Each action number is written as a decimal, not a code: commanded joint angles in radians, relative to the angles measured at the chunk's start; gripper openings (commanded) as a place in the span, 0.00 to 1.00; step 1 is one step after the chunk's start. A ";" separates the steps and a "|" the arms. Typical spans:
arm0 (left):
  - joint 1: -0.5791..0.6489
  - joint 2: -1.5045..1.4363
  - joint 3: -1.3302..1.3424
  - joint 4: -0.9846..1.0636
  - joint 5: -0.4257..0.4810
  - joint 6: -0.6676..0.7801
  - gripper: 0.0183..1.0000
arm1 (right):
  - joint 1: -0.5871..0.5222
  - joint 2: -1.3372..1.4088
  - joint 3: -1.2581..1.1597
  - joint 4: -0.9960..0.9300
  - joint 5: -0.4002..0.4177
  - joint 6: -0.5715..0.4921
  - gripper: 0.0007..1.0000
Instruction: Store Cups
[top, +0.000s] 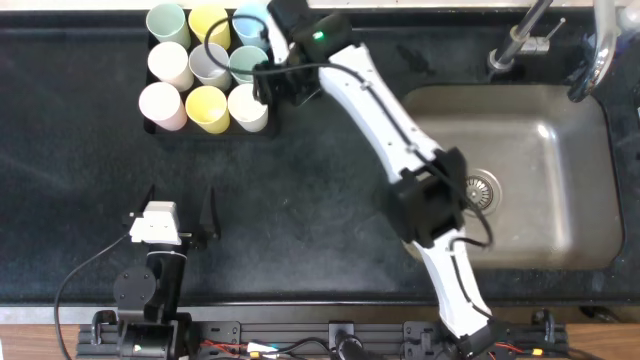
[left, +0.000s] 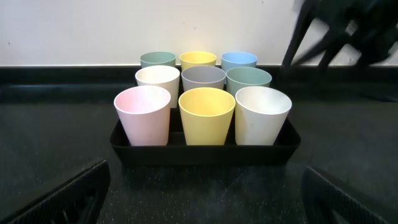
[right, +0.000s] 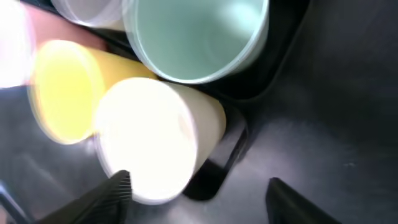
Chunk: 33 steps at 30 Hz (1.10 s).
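Nine cups (left: 203, 78) stood upright, filling the black tray (left: 205, 154) on the counter (top: 320, 200). We judged the right gripper (right: 198, 186) the nearer: its fingers were spread above the tray's corner white cup (right: 149, 137), offset toward one finger. The left gripper (top: 180, 203), likewise spread, sat well apart.

The right arm (top: 385, 115) has white links, black joints and a small green light (top: 320, 38). The left arm (top: 160, 280) is black, with a white wrist block (top: 155, 222); the left hand (top: 180, 205) has black fingers.
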 joint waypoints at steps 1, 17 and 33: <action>-0.003 -0.008 -0.001 -0.004 0.016 0.021 1.00 | -0.051 -0.188 0.008 -0.023 0.002 -0.145 0.83; -0.003 -0.008 -0.001 -0.004 0.016 0.021 1.00 | -0.240 -0.755 -0.540 0.141 0.318 -0.243 1.00; -0.003 -0.008 -0.001 -0.004 0.016 0.021 1.00 | -0.459 -1.484 -1.357 0.583 0.185 -0.241 1.00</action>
